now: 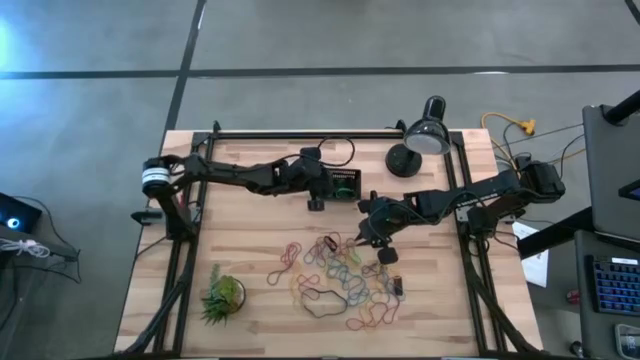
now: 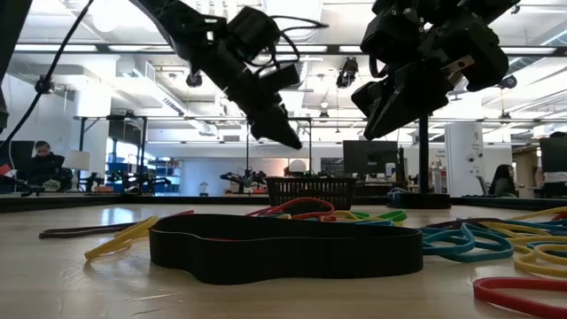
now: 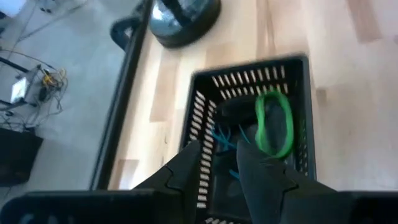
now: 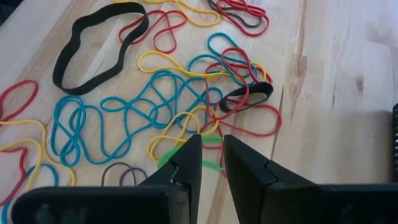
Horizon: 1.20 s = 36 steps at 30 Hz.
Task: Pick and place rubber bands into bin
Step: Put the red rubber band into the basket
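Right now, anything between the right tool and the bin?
Nothing visible. The right tool hangs over the rubber bands; bare wood lies between it and the bin. The left tool is over the bin itself, open, so the drop spot is occupied from above. The lamp stands off to the side.

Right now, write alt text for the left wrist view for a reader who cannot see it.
The left gripper hangs with its fingers parted over the black slotted bin on the wooden table. A green rubber band and thin blue bands lie inside the bin. Beyond it sits the lamp's round dark base.
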{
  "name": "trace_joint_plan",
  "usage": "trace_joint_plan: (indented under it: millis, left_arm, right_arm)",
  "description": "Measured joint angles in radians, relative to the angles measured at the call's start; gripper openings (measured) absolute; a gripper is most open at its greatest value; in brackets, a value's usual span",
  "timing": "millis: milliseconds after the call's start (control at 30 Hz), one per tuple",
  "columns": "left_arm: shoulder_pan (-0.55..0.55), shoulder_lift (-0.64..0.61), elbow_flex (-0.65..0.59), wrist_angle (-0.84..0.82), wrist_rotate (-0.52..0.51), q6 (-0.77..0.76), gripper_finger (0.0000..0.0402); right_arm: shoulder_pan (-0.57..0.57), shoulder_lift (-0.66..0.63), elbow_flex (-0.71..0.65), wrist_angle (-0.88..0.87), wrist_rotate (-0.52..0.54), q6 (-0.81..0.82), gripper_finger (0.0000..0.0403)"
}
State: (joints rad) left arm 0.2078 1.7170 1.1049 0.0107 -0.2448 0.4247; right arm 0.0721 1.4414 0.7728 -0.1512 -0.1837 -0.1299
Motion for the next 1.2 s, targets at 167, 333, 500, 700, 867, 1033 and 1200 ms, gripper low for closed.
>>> trace_joint_plan:
  millis: [167,333,500,700,867,1033,1200]
  left_arm:
    - [-0.039,-0.051,-0.004,-0.085,0.001,-0.038,0.0091]
    - [-0.107,-0.129,-0.019,-0.259,0.009,-0.158,0.0091]
    - [-0.198,-0.204,-0.06,-0.359,0.01,-0.27,0.0091]
    - [-0.292,-0.271,-0.117,-0.336,0.008,-0.31,0.0091]
    - [-0.32,-0.306,-0.145,-0.29,0.003,-0.316,0.0091]
    - [-0.342,-0.312,-0.163,-0.277,0.006,-0.317,0.0091]
    - [-0.364,-0.308,-0.164,-0.283,0.011,-0.317,0.0091]
  right_arm:
    - [0.002,0.027,-0.007,0.094,-0.001,-0.004,0.0059]
    - [0.015,0.117,-0.009,0.2,-0.004,-0.057,0.0063]
    - [0.017,0.198,-0.009,0.257,-0.004,-0.078,0.0065]
    - [0.017,0.266,0.005,0.293,-0.004,-0.061,0.0059]
    - [0.015,0.273,0.012,0.298,0.001,-0.051,0.006]
    - [0.012,0.277,0.011,0.304,0.035,-0.015,0.0061]
    - [0.004,0.282,0.011,0.302,0.056,0.001,0.0059]
